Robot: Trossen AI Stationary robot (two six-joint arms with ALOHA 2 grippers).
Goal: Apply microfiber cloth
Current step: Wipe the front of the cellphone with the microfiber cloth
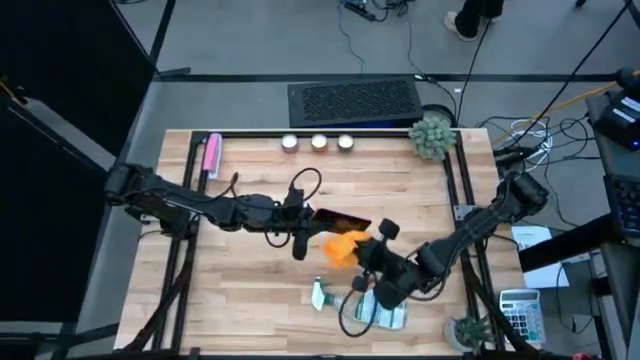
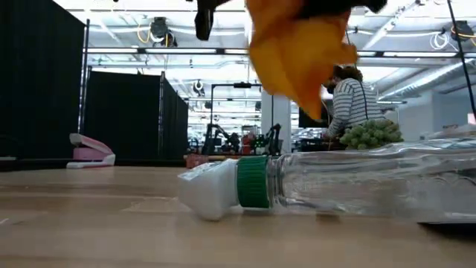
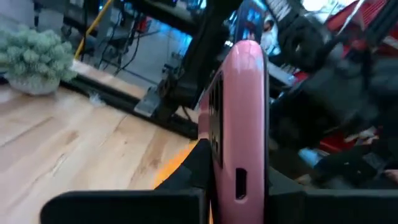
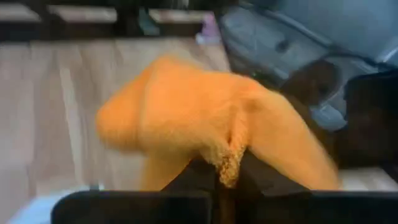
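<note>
Right jaws point(image 4: 227, 171) clamped on microfiber cloth point(image 4: 205, 118), left jaws point(image 3: 233, 186) on pink-cased phone point(image 3: 239, 118), both mid-table.

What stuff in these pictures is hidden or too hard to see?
- Phone: in the high view, the orange cloth and left pincer cover parts; the screen cannot be made out.
- Right pincer: its fingertips are buried in cloth in the right wrist view.
- Bottle: cut off by the low view's edge.
- Three round things: too small to identify.
</note>
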